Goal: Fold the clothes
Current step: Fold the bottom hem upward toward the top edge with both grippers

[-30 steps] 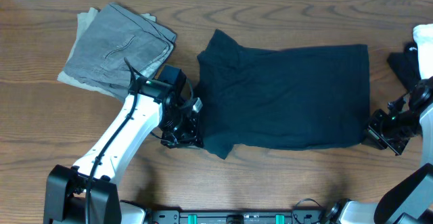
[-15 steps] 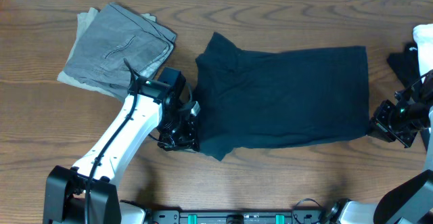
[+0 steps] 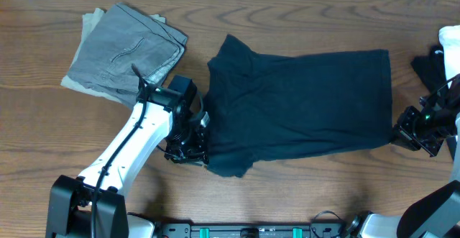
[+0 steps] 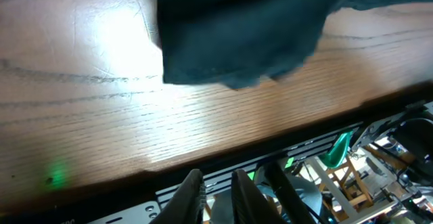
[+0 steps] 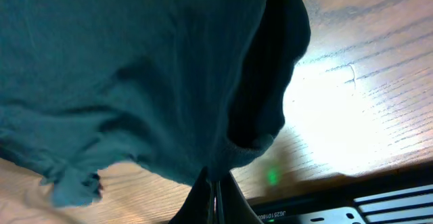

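The clothes point(image 3: 302, 108), a black T-shirt, lie spread across the middle of the wooden table, with a sleeve at the upper left. My left gripper point(image 3: 192, 152) sits at the shirt's lower-left corner. In the left wrist view its fingers point(image 4: 193, 197) stand slightly apart with nothing between them, and the shirt's corner point(image 4: 237, 34) lies loose on the wood ahead. My right gripper point(image 3: 404, 134) is at the shirt's lower-right corner. In the right wrist view it point(image 5: 213, 183) is shut on the fabric's edge point(image 5: 169, 82).
A folded grey garment point(image 3: 126, 51) lies at the back left. A white cloth point(image 3: 451, 40) and a dark item point(image 3: 431, 69) sit at the far right edge. The table's front edge point(image 4: 203, 163) and a metal rail run close behind the left gripper.
My left gripper has parted its fingers and let go of the shirt's lower-left corner, which now lies on the table. The right gripper drew the shirt's right edge slightly right, then held still.
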{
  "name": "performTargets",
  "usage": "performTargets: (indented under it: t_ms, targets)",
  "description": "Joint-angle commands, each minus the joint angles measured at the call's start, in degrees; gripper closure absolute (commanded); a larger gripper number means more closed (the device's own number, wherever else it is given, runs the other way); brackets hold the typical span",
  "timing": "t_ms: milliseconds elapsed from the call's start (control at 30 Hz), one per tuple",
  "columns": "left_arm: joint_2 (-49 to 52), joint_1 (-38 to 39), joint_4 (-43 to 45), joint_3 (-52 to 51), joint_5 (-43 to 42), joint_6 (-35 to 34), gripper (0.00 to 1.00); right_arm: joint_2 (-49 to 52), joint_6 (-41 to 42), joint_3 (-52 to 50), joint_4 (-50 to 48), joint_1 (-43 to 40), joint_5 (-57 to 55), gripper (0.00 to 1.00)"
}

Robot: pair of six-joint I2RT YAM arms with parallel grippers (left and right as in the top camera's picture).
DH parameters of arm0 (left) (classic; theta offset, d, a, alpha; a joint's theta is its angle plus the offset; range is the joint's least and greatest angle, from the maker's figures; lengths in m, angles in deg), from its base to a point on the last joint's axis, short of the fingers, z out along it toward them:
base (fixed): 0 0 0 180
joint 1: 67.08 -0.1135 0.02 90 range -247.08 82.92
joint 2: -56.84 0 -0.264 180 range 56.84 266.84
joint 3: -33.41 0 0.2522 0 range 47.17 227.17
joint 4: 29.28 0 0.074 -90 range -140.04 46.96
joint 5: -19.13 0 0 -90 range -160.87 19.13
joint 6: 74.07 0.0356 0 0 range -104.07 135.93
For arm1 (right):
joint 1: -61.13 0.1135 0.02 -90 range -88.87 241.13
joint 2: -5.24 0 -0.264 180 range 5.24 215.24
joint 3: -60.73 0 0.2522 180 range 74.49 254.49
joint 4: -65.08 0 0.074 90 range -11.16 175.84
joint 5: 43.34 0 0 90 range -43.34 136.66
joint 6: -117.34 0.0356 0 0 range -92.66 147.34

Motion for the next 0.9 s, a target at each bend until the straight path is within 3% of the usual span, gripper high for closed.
performTargets:
  t_ms: [0, 133, 233, 333, 600, 867]
  targets:
    - [-0.9, 0.5, -0.2, -0.5, 0.6, 0.1, 0.74, -0.9, -1.0, 1.1, -0.2, 0.6, -0.7, 0.99]
    - [-0.9, 3.7, 0.0, -0.5, 0.6, 0.3, 0.53, -0.9, -1.0, 1.1, -0.2, 0.6, -0.7, 0.99]
    - [-0.5, 8.3, 1.7, -0.6, 1.9, 1.0, 0.48, -0.9, -1.0, 1.1, -0.4, 0.6, -0.7, 0.99]
    - [0.4, 13.8, 4.2, -0.6, 10.7, 1.0, 0.41, -0.9, -1.0, 1.1, -0.6, 0.6, -0.7, 0.99]
    - [7.3, 20.8, 8.4, -0.6, 16.9, 4.1, 0.41, -0.9, -1.0, 1.1, -0.8, 0.6, -0.6, 0.99]
    - [12.7, 24.1, 13.9, -0.6, 17.4, 16.9, 0.41, -0.9, -1.0, 1.1, -1.7, 0.7, -0.4, 0.99]
